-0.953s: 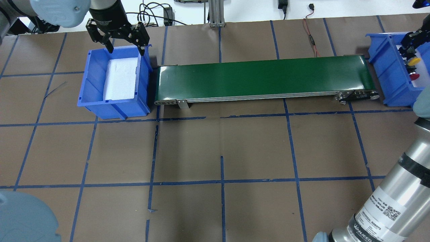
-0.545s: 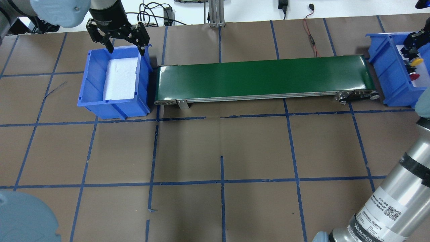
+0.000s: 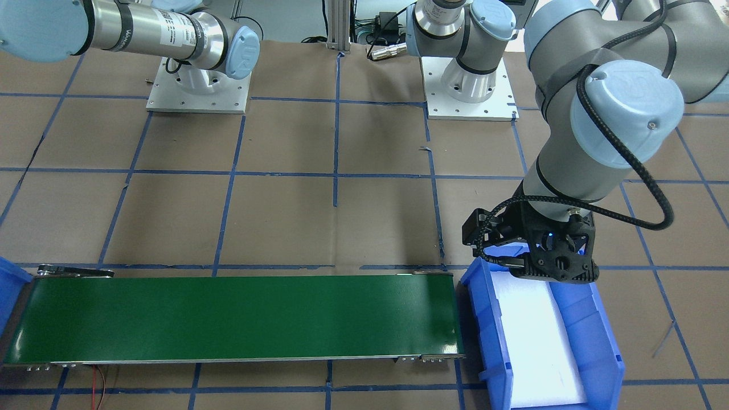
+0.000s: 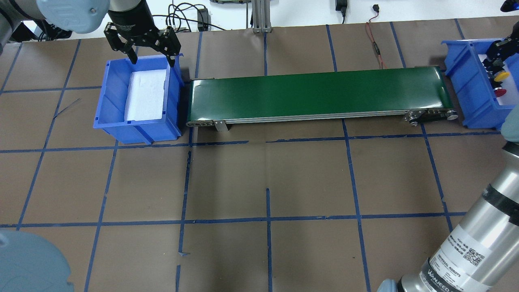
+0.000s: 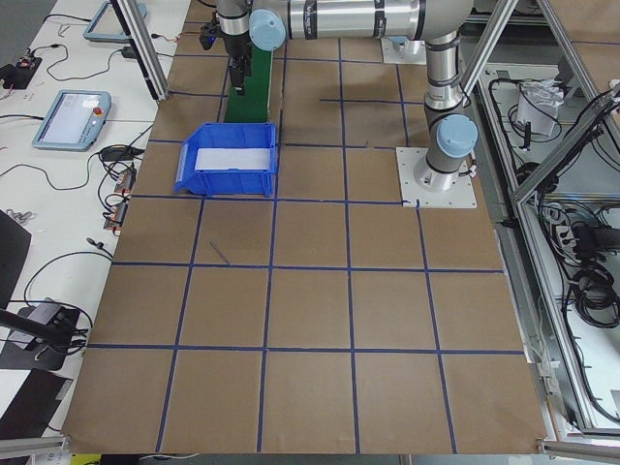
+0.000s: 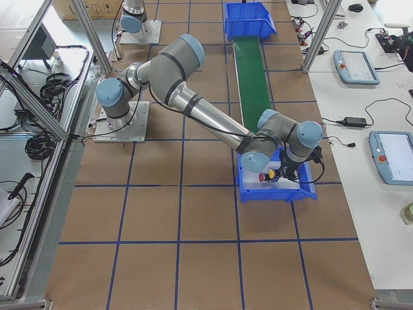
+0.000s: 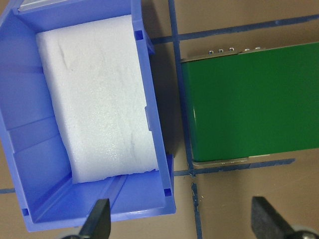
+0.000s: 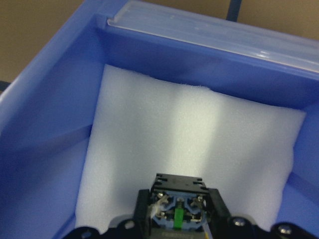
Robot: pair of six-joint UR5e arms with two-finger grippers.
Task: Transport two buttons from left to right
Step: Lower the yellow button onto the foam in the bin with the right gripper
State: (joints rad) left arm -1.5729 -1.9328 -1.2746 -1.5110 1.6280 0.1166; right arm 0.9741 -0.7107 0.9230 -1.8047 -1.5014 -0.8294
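The yellow button (image 4: 502, 75) hangs inside the right blue bin (image 4: 462, 81), and my right gripper (image 4: 495, 61) is shut on it. The right wrist view shows its black contact block (image 8: 177, 206) end-on between the fingers, above white foam (image 8: 199, 129). Just in front of it in the same bin lies the red button (image 4: 500, 92), also visible as a red cap (image 6: 262, 176). My left gripper (image 4: 153, 61) is open and holds nothing, hovering over the far rim of the left blue bin (image 4: 109, 105); both fingertips (image 7: 99, 219) show at the bottom of its wrist view.
A green conveyor belt (image 4: 316, 91) runs between the two bins. The left bin holds only a white foam pad (image 4: 146, 95). Cables (image 4: 375, 44) lie along the table's far edge. Blue tape lines grid the brown table top.
My right gripper has shifted slightly to the right inside the right bin, carrying the yellow button. The left arm has not moved.
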